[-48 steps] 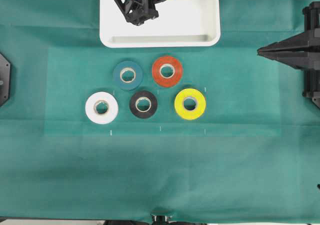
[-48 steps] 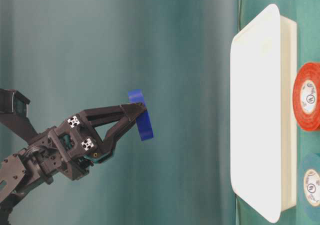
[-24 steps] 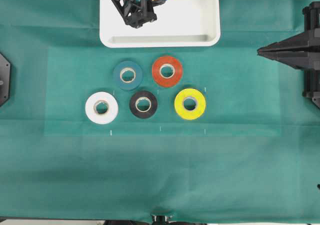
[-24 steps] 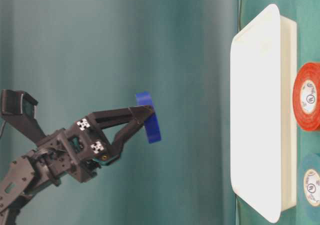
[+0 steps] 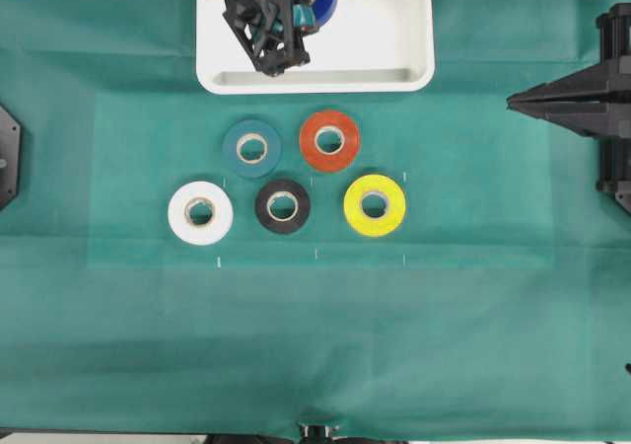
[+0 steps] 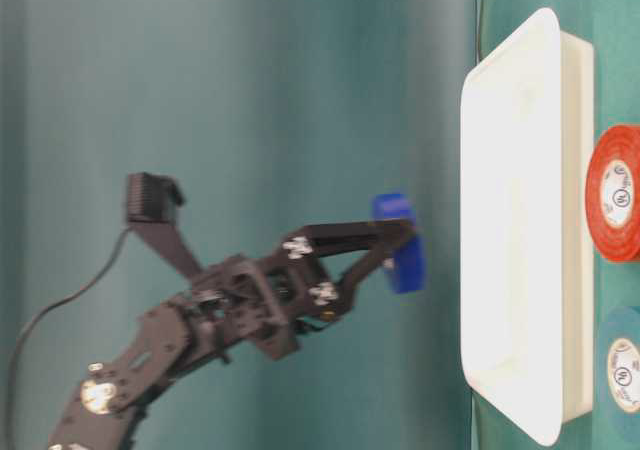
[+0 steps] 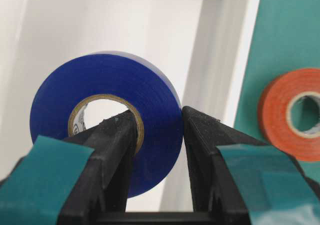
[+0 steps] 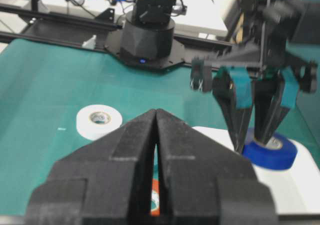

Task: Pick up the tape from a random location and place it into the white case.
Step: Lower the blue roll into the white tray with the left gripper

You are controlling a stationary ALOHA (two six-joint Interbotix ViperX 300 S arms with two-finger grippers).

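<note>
The tape [image 7: 100, 77] is a royal-blue roll with a pale core. My left gripper [image 7: 159, 117] is shut on it, one finger through the core and the other against the outer wall. It hangs over the middle of the white case [image 5: 315, 79]. From table level, the tape [image 6: 403, 262] is a short gap above the white case [image 6: 510, 220]. In the overhead view the tape [image 5: 322, 6] shows beside the left gripper [image 5: 308, 0]. My right gripper [image 5: 515, 99] rests at the right side, shut and empty, and its wrist view shows the jaws of the right gripper [image 8: 156, 112] pressed together.
On the green cloth in front of the case lie a teal roll [image 5: 251, 148], an orange roll [image 5: 329, 140], a white roll [image 5: 200, 212], a black roll [image 5: 283, 206] and a yellow roll [image 5: 375, 205]. The left arm's base plate [image 5: 8, 158] sits at the left edge.
The left arm has lowered the tape toward the case, closing most of the gap. Its grip is unchanged. The right arm has not moved.
</note>
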